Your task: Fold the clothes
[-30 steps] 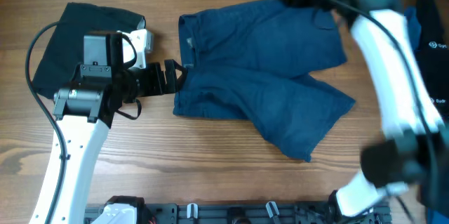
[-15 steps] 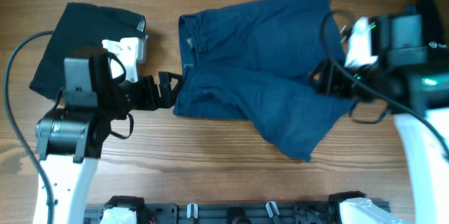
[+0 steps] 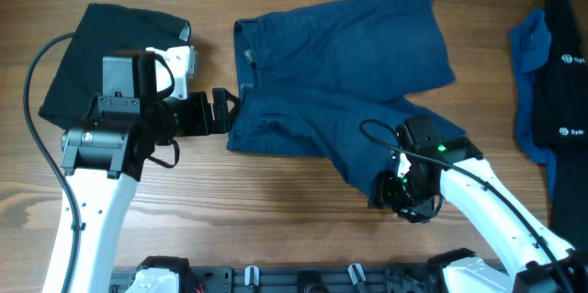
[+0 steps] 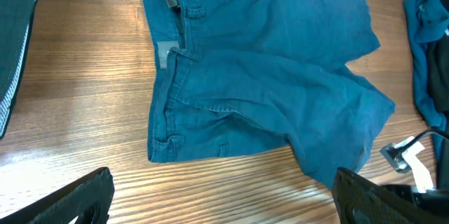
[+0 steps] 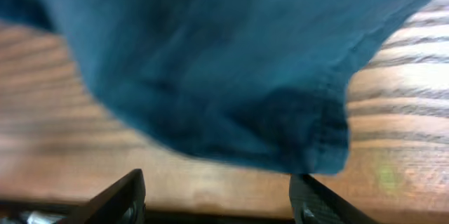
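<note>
Barely started imo: the denim shorts (image 3: 340, 82) lie flat and unfolded mid-surface, toward the far edge. Left fingers (image 4: 74, 199) are spread high above the table. Right fingers (image 5: 119, 196) are spread at the near leg's hem, nothing pinched. The dark garment (image 3: 101, 45) in the far-left corner looks folded, and a black and blue pile (image 3: 551, 82) waits at the right edge. No containers anywhere.

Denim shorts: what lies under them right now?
Only the wooden table shows around the denim shorts, and wood meets the lower leg hem in the right wrist view. Whatever sits beneath the fabric itself is covered.
</note>
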